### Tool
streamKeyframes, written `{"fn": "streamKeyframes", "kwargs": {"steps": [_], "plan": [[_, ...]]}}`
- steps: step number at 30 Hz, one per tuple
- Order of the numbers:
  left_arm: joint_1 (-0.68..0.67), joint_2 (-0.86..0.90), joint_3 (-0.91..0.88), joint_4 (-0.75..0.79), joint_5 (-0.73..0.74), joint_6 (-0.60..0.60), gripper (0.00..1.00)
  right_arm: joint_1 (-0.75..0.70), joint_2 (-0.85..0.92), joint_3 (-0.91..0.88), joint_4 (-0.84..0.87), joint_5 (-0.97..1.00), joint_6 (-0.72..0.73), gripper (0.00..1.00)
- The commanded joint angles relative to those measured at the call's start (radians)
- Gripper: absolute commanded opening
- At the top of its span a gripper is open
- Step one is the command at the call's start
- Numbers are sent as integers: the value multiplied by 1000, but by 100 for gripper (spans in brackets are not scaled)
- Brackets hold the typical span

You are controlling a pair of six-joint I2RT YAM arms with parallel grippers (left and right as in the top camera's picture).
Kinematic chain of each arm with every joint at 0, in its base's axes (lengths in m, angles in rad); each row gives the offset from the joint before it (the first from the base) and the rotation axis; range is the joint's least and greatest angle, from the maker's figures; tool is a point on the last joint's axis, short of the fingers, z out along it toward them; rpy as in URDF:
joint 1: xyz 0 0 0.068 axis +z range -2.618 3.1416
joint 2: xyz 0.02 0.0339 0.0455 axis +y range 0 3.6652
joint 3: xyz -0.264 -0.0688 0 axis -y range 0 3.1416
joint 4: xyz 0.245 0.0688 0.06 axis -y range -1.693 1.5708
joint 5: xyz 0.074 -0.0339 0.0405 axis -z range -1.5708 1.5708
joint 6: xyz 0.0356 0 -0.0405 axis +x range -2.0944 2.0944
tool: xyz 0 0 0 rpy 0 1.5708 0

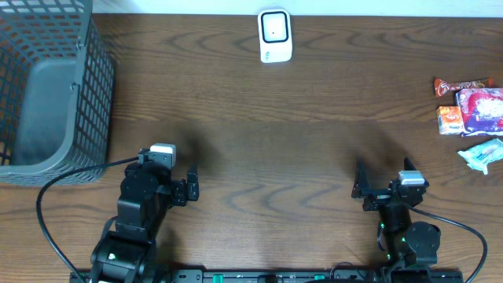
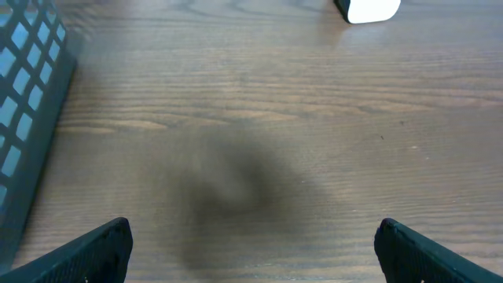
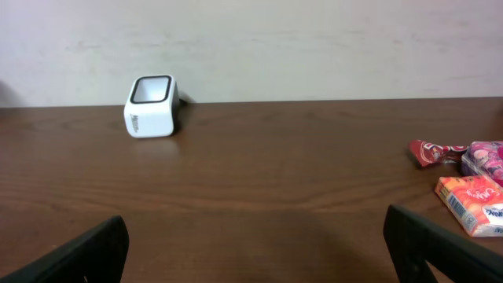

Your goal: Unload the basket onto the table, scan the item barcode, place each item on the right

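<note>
Snack packets (image 1: 481,110) cut by right edge; scanner (image 1: 275,35) clipped in left-wrist view.

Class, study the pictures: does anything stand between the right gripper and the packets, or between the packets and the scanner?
Nothing visible. Bare table lies between the right gripper and the packets, and between them and the scanner. The basket sits far left.

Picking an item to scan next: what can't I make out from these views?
Barcodes on the snack packets: too small overhead; right wrist view crops the packets at its right edge.
Scanner: left wrist view shows only a corner, cut by the top edge.
Basket: cropped by overhead's left edge.
</note>
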Motion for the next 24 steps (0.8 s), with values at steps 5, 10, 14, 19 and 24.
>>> {"fn": "streamKeyframes", "kwargs": {"steps": [5,10,14,19,24], "plan": [[6,-120,-2,-66,-13,10,98,-6,-5,-2,-4,1,7,99],[7,-223,-26,-73,-13,51,98,-6,-5,-2,-4,1,6,99],[16,-301,-68,-72,-10,59,98,-6,-5,-2,-4,1,7,99],[46,-390,-136,-27,-1,58,98,-6,-5,-2,-4,1,6,99],[55,-458,-186,66,-2,58,98,-6,-5,-2,-4,1,7,99]]}}
